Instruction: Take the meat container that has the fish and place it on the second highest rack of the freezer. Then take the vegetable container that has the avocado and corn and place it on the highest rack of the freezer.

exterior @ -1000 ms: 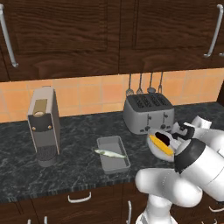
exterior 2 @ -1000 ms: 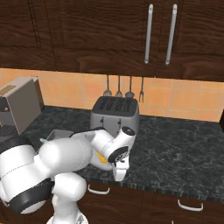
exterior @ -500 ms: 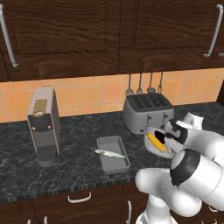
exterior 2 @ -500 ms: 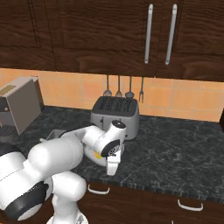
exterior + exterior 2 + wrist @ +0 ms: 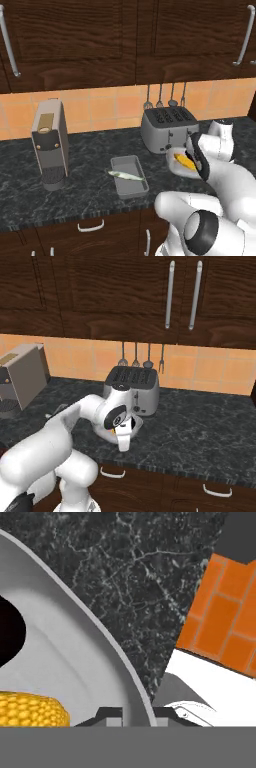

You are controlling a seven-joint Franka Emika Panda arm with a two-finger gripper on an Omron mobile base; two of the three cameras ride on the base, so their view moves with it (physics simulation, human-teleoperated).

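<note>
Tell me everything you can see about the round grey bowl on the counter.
The bowl is round, grey and metallic-looking, with a wide rim. It stands upright on the dark marble counter before the toaster. Inside lie a yellow corn cob and a black avocado. The tool straddles its rim, one fingertip on each side.

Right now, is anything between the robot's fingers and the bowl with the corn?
No. In the hand view the fingers sit either side of the bowl rim, corn just inside. Nothing stands between them.
</note>
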